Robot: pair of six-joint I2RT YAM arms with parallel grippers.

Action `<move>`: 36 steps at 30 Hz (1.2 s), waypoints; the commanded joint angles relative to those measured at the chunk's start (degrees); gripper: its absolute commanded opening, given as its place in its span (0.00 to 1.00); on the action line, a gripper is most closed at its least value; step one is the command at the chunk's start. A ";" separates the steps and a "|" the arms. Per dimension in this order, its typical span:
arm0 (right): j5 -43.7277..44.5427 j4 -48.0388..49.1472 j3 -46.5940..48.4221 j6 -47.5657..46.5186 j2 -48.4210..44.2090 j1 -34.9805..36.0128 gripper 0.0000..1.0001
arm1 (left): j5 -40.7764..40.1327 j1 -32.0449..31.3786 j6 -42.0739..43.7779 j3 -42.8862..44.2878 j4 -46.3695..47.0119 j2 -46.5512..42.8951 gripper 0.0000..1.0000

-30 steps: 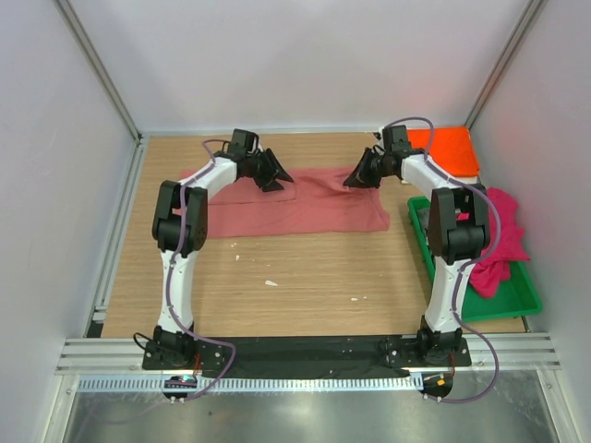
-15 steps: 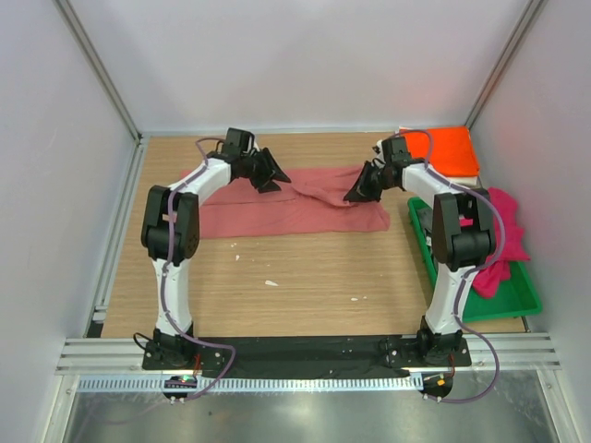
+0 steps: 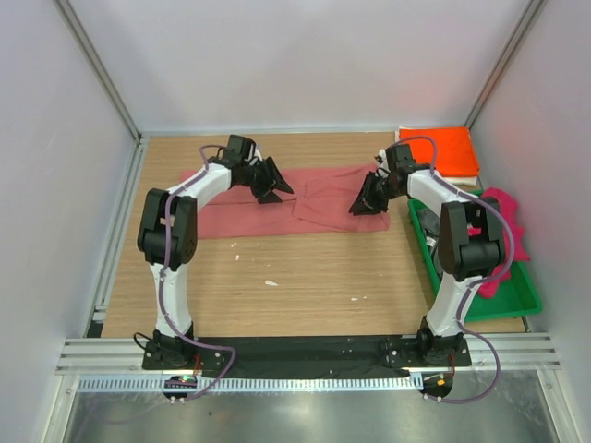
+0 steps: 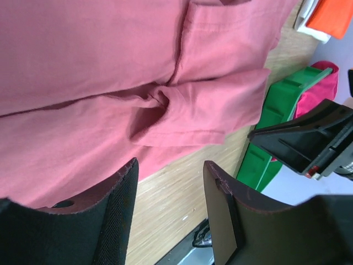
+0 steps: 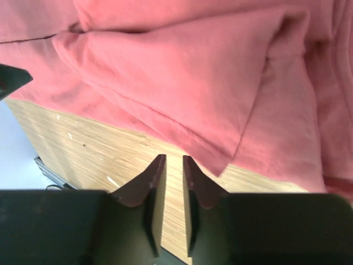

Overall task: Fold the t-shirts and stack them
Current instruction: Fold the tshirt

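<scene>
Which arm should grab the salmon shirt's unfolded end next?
Left, probably: the left gripper hangs open and empty nearer the flat end of the salmon shirt; the right gripper is over the folded flap.

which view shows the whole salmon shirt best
Top external: the salmon-red shirt lies almost whole, stretched across the table. Left wrist shows only its middle and right end with a bunched sleeve; right wrist only a folded flap and its edge.

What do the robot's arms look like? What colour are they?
The left arm and right arm are white tubes with chunky black joints. A thin purple cable runs along each. The left gripper and right gripper are black, each with two flat wedge-shaped fingers.
</scene>
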 commanded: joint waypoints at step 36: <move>-2.29 7.43 -12.42 15.35 -2.78 -2.80 0.36 | 5.87 -4.10 8.71 12.94 -8.22 12.20 0.45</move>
